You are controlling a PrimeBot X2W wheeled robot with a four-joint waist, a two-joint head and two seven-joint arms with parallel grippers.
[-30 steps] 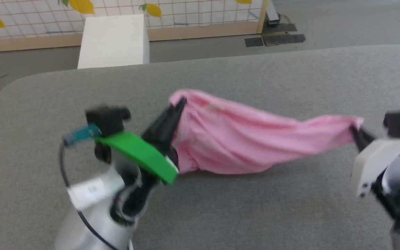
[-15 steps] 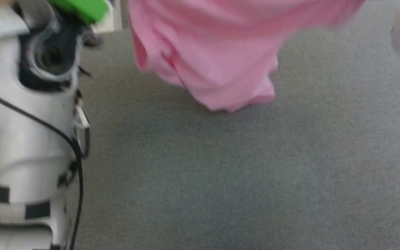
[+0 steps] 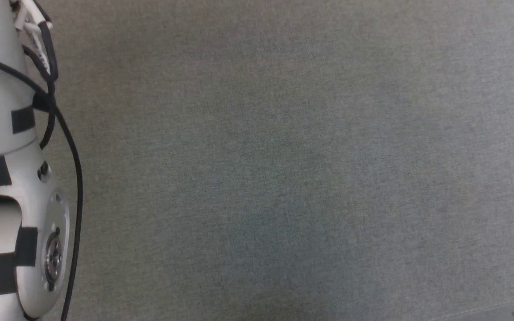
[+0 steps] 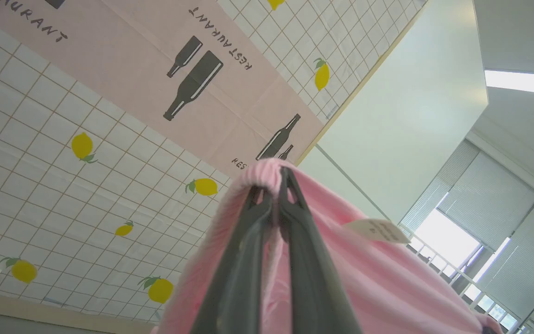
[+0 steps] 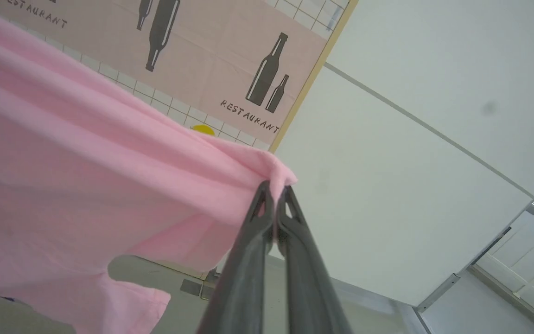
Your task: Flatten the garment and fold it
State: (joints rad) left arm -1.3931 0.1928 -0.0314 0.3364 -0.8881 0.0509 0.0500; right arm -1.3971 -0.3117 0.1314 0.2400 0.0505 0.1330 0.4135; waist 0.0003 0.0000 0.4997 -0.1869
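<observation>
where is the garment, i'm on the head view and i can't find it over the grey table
Observer: The left wrist view has it. The garment is held up off the table, its ribbed pink edge pinched in the shut left gripper.
Operator: ok and what's the right arm doing
Observer: The right gripper is shut on another bunched corner of it, and the cloth stretches away from those fingers in taut folds.
</observation>
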